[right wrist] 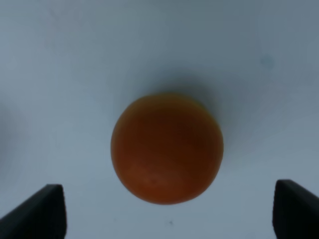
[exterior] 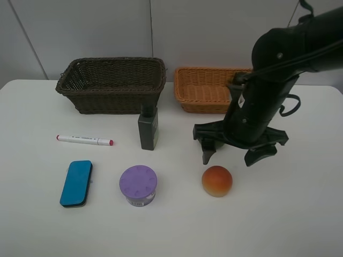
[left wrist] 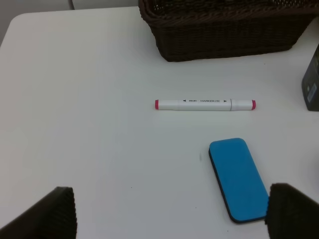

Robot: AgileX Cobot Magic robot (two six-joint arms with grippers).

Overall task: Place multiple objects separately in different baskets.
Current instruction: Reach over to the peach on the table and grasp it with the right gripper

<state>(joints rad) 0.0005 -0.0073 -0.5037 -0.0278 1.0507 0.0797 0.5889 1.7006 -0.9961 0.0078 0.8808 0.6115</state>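
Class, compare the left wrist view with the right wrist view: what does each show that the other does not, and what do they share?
Only the left wrist view: the dark basket, the marker, the blue eraser, an edge of the dark bottle, and the open left gripper.
Only the right wrist view: the peach, centred in front of the open right gripper.
Both: the white table and a pair of dark fingertips spread wide apart.
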